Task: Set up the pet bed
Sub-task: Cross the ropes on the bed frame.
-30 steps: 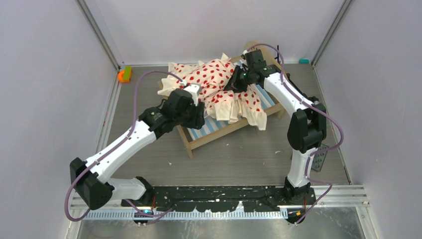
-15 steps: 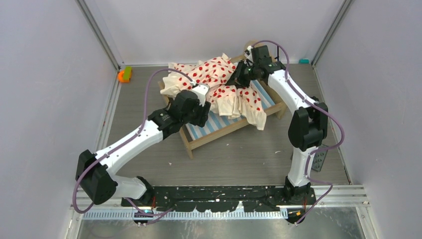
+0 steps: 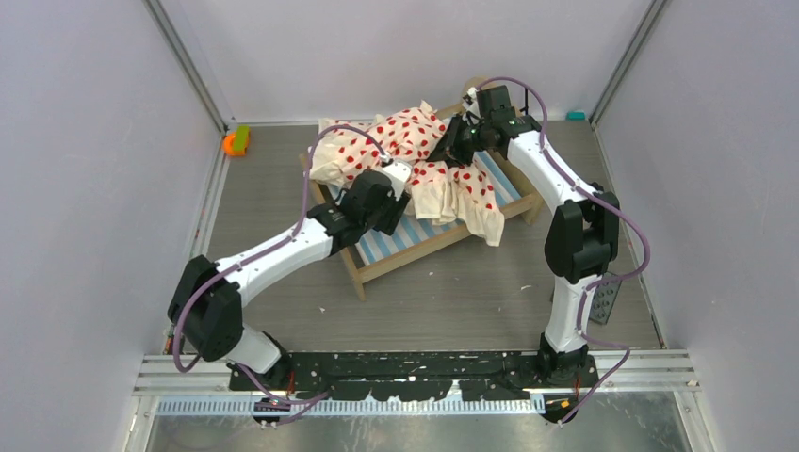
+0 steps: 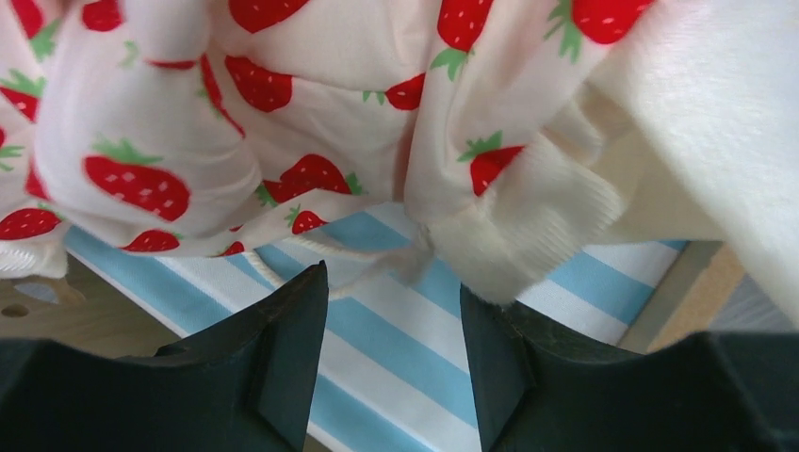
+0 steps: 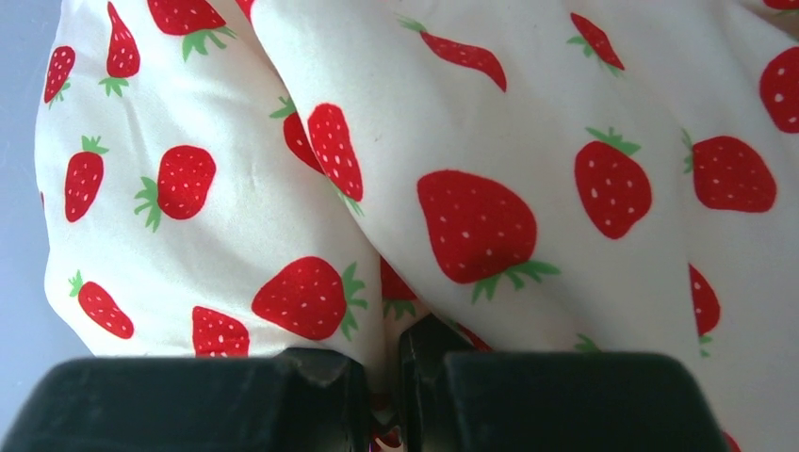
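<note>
Left gripper (image 3: 402,177) has advanced farther across the bedding (image 3: 407,132).

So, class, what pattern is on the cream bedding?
The bedding shows red strawberries; clearest in right wrist view.

Soft, even, bright light; faint shadows; the bedding (image 4: 716,122) up right of the left pincer (image 4: 391,363) blurs.

Plain pale walls (image 3: 377,47), grey wood-grain floor (image 3: 452,292), aluminium corner posts (image 3: 188,66), even light.
</note>
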You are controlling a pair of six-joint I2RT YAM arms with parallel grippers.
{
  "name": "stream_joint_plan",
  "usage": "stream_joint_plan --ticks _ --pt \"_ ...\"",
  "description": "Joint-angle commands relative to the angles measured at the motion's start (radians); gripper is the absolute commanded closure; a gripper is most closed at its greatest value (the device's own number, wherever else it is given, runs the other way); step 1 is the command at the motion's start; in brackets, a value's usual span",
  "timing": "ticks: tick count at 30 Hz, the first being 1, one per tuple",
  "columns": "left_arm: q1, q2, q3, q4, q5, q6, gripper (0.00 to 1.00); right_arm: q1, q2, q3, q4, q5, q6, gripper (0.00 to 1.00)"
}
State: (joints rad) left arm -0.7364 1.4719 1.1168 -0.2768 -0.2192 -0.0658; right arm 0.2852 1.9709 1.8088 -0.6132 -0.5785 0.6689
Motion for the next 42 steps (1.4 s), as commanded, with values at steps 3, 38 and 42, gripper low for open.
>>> stream_joint_plan --ticks 3,38,42 --pt "0.003 0.074 0.039 0.089 -0.071 0.049 0.46 -0.011 -0.001 0.048 0.023 -0.024 -0.002 0.83" --pt "0.009 -0.042 0.204 -0.408 0.144 -0.114 1.0 -0.017 -0.013 0.032 0.006 -0.021 -0.02 0.82" --pt "0.009 -0.042 0.276 -0.524 0.173 -0.133 1.0 -0.017 -0.01 0.033 0.005 -0.021 -0.02 0.82"
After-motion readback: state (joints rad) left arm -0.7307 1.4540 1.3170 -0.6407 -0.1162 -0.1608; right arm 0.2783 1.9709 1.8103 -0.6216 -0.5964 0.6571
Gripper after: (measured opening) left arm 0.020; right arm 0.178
